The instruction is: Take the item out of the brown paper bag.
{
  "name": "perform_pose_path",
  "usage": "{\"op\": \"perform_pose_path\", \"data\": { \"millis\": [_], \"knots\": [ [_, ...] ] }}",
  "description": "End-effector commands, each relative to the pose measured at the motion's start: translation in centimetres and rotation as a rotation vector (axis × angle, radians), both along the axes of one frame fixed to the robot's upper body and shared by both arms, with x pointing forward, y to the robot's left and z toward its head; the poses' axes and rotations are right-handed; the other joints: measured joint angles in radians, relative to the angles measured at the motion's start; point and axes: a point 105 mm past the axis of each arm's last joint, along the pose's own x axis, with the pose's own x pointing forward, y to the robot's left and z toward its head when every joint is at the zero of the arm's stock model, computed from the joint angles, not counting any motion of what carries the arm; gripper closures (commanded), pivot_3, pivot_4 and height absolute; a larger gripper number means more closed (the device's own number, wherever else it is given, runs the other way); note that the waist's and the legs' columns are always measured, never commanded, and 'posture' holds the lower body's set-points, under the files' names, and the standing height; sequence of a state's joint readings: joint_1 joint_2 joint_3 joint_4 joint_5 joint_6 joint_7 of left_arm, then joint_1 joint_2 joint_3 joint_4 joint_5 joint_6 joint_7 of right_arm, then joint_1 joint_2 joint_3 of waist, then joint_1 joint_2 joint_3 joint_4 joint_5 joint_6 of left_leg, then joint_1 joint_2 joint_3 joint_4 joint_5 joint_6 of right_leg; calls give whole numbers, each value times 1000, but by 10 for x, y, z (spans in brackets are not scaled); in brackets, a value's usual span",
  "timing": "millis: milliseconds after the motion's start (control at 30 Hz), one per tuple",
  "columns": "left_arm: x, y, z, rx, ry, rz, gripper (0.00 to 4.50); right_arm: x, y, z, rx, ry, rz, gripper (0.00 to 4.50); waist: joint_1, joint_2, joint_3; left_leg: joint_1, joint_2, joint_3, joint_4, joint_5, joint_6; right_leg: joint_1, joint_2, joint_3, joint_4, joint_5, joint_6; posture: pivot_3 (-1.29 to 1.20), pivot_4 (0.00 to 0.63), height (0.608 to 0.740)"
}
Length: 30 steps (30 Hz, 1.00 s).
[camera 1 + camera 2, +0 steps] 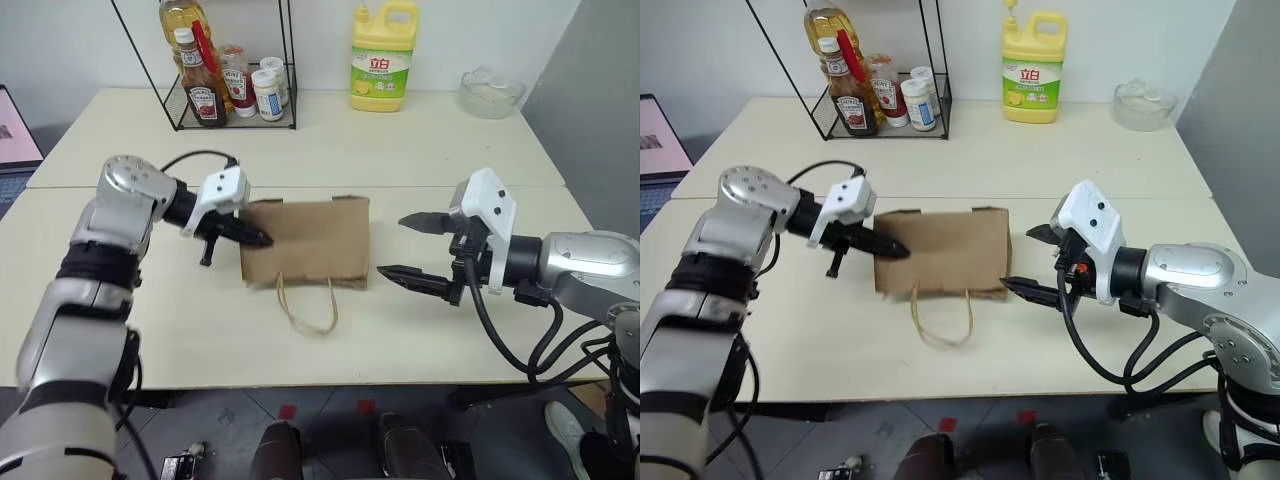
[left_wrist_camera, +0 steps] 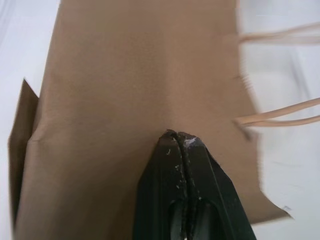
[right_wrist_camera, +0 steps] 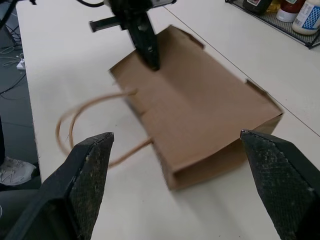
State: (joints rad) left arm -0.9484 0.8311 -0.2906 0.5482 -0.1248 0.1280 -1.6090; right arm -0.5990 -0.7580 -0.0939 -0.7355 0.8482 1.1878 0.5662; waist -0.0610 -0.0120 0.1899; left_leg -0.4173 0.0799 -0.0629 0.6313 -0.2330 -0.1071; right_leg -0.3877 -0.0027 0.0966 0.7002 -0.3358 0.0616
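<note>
The brown paper bag [image 1: 315,245] lies flat on the table with its loop handles [image 1: 308,308] trailing toward me. The item is hidden; no bottle shows outside the bag. My left gripper [image 1: 262,240] is shut, its joined fingertips [image 2: 179,137] moving above the bag's upper face near its left end, with no paper visibly pinched between them. My right gripper [image 1: 391,246] stands open just off the bag's right end and points at it, both fingers to the right of that end and nothing between them.
A black wire rack [image 1: 232,110] with a ketchup bottle [image 1: 203,92], an oil bottle and small jars stands at the back left. A yellow detergent jug [image 1: 381,58] and a clear glass bowl [image 1: 491,92] are at the back. A laptop [image 1: 15,130] is at the far left.
</note>
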Motion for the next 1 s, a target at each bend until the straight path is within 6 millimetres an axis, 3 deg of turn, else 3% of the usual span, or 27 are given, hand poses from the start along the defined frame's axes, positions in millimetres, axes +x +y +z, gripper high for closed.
{"op": "perform_pose_path", "data": {
  "millis": [33,200,233,333,467,600,1000],
  "knots": [
    [-5,-7,25,-38,-84,-32,4478,-4,2,5,5,-33,23,227,7,0,0,0,0,0,1,0,1,0,0,0,0,0,0,0,150,740],
    [-7,-13,49,-110,-207,-19,4478,-7,1,0,2,-29,22,227,14,0,0,0,0,0,3,-1,4,2,0,0,0,0,0,0,150,740],
    [-12,-14,52,-115,-222,-38,4303,-8,1,-1,2,-26,23,227,13,0,0,0,0,0,3,-1,4,2,0,0,0,0,0,0,150,740],
    [-35,-21,51,-127,-207,-109,3599,-11,1,-6,1,-17,31,227,8,0,0,0,0,0,3,-1,3,2,0,0,1,0,0,0,150,740],
    [-70,-24,19,-33,-170,-263,2493,-12,5,-13,-5,-21,48,227,2,0,0,1,0,0,3,-1,3,2,0,0,1,0,0,0,150,740],
    [-63,-26,3,18,-315,-327,1339,-16,11,-19,-9,-36,76,227,12,0,0,1,0,0,4,-1,4,1,0,0,2,0,0,0,150,740],
    [-49,-49,-22,63,-488,-532,1339,-27,16,-32,-10,-16,102,227,30,-1,-1,0,-1,0,9,-2,4,3,0,0,4,0,0,0,150,740]
  ]
}}
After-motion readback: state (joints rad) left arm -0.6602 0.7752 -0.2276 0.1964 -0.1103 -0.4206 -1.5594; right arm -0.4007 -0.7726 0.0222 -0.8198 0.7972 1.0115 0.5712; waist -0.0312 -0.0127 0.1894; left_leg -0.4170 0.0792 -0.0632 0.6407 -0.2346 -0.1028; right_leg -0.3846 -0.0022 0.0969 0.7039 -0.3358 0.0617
